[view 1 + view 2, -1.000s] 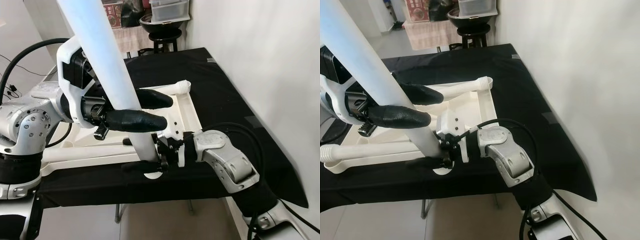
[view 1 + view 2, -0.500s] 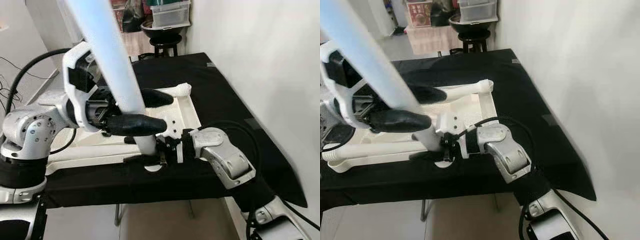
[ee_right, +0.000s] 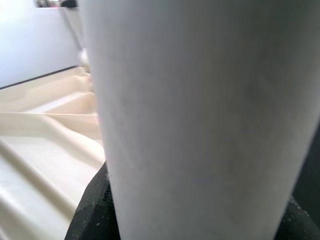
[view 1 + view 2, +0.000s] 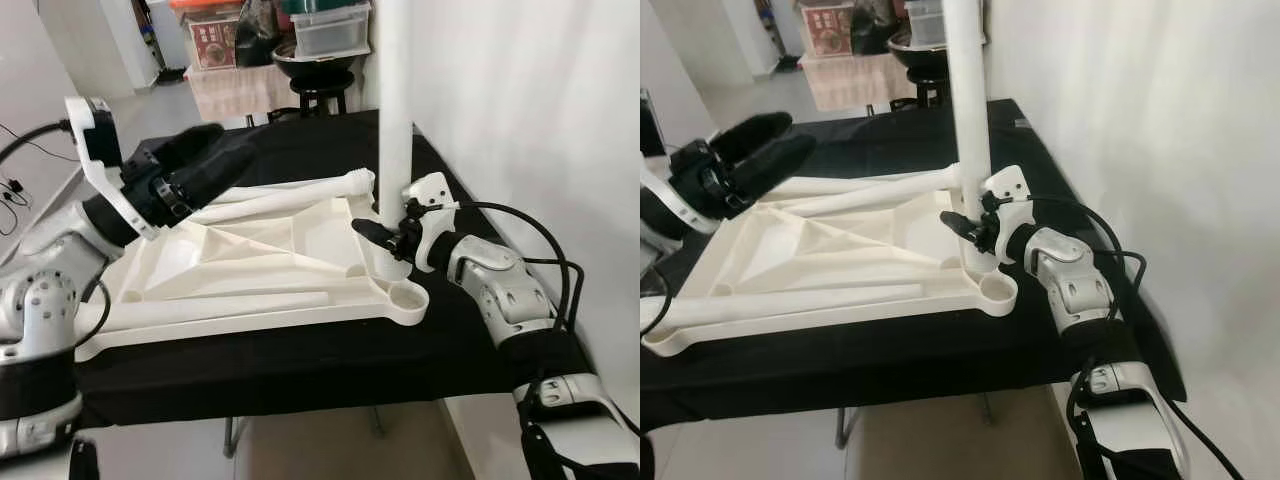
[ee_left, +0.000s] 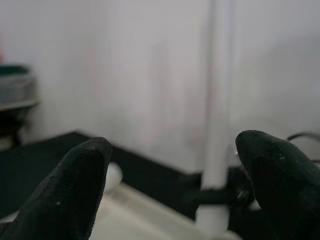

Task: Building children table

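Left eye view showed a white plastic tabletop [image 4: 240, 265] lying upside down on a black cloth-covered table [image 4: 480, 180], its ribbed underside facing up. One white table leg [image 4: 395, 120] stood upright at the tabletop's corner nearest the white wall [image 4: 540, 100], on the robot's right. The right gripper [image 4: 385, 238] was clamped around the lower part of this leg, just above the corner socket; one black finger passed in front of the leg, and the right wrist view showed the leg close up with dark finger pads at either side of it. An empty round socket [image 4: 408, 298] sat at the tabletop's near right corner, just beside the gripped leg.

Three more white legs lay flat: two [image 4: 290, 200] rested on the far side of the tabletop, the ribbed end of one pointing toward the upright leg, and another [image 4: 215, 308] lay along the near edge.

The left gripper [image 4: 205, 165] hovered above the far left part of the tabletop, holding nothing. Its fingers [image 5: 82, 180] stood spread apart in the left wrist view, with the upright leg visible between them in the distance.

Beyond the table stood a dark stool [image 4: 322, 85] with a bowl and a clear storage box on it.
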{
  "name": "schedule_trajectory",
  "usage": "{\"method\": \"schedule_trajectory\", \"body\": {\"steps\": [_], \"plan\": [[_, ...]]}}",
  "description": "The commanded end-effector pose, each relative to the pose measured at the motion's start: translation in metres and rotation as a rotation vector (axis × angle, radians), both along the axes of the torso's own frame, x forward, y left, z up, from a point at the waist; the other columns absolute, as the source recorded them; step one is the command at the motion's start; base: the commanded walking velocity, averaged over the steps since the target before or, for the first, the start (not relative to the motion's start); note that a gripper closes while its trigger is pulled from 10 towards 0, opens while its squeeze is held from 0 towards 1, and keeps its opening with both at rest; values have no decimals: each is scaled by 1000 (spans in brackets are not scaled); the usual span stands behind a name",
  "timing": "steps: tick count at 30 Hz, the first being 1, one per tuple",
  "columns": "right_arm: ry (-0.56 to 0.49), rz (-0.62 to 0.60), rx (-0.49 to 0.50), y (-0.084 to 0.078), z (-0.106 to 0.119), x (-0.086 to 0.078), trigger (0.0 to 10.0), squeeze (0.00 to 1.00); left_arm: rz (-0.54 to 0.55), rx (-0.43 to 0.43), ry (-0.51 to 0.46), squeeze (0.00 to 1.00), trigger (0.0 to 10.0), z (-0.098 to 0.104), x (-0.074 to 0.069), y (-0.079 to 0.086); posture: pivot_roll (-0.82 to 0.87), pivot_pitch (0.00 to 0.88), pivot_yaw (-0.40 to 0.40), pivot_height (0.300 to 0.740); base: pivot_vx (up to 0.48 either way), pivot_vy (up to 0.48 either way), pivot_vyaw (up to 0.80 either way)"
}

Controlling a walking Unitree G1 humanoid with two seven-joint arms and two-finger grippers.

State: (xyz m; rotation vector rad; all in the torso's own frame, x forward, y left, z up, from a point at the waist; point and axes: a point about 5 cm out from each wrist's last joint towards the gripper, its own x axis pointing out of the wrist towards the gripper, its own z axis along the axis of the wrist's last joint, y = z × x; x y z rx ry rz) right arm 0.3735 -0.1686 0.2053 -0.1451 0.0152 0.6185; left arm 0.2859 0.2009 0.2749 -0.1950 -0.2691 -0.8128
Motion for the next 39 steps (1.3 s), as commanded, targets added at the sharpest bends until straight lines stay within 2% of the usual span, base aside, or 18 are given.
{"method": "schedule_trajectory", "body": {"steps": [1, 2, 3, 4, 5, 6, 7, 9, 11, 15, 20, 22, 28, 30, 35, 36, 37, 39], "plan": [[-35, -14, 25, -3, 8, 2, 0, 0, 46, 21, 12, 1000, 10000, -4, 0, 1, -38, 97, 50, 740, 0, 0, 0], [-43, -8, 61, -9, 8, 0, 0, 0, 69, 57, 49, 871, 10000, -18, -7, -2, -29, 115, 49, 740, 0, 0, 0], [-53, 26, 108, -12, 8, -4, 0, 0, 85, 98, 97, 0, 10000, -35, -15, -8, -25, 127, 53, 740, 0, 0, 0], [-66, 90, 134, -14, 7, -11, 4157, 0, 100, 139, 138, 0, 10000, -51, -24, -13, -23, 149, 59, 740, 0, 0, 0], [-75, 134, 146, -15, 7, -17, 4157, 0, 110, 162, 159, 0, 10000, -61, -32, -16, -22, 153, 61, 740, 0, 0, 0], [-81, 173, 142, -15, 4, -22, 10000, 0, 139, 185, 195, 0, 10000, -74, -37, -18, -20, 167, 64, 740, 0, 0, 0], [-81, 173, 142, -15, 4, -22, 10000, 0, 139, 185, 195, 0, 10000, -74, -37, -18, -20, 167, 64, 740, 0, 0, 0], [-73, 200, 146, -15, -2, -28, 10000, 0, 173, 233, 236, 0, 10000, -91, -47, -23, -15, 192, 72, 740, 0, 0, 0], [-73, 210, 149, -14, -4, -31, 10000, 0, 190, 258, 250, 0, 10000, -98, -54, -28, -14, 210, 81, 740, 0, 0, 0], [-74, 212, 150, -13, -4, -32, 10000, 0, 193, 257, 254, 0, 10000, -98, -57, -29, -14, 218, 85, 740, 0, 0, 0], [-85, 248, 159, -5, -1, -36, 10000, 0, 267, 308, 235, 0, 10000, -103, -61, -41, -15, 245, 96, 740, 0, 0, 0], [-111, 314, 184, -4, 8, -40, 10000, 0, 302, 320, 224, 0, 10000, -102, -64, -42, -9, 274, 105, 740, 0, 0, -800], [-126, 369, 178, -3, 14, -41, 10000, 0, 317, 355, 204, 0, 10000, -102, -73, -45, -2, 284, 107, 740, 0, 0, -706], [-145, 394, 174, -2, 19, -40, 10000, 0, 298, 404, 174, 0, 10000, -102, -79, -51, 1, 285, 106, 740, 0, 0, 0], [-162, 431, 175, -2, 22, -40, 10000, 0, 252, 422, 170, 0, 10000, -102, -84, -57, 1, 282, 103, 740, 0, 0, 0], [-164, 481, 142, -1, 22, -41, 10000, 0, 174, 394, 212, 0, 10000, -105, -94, -65, 2, 279, 100, 740, 0, 0, 0], [-164, 481, 142, -1, 22, -41, 10000, 0, 174, 394, 212, 0, 10000, -105, -94, -65, 2, 279, 100, 740, 0, 0, 0], [-160, 530, 88, 1, 19, -42, 10000, 0, 76, 402, 251, 0, 10000, -108, -108, -74, 3, 276, 100, 740, 0, 0, 0]]}}
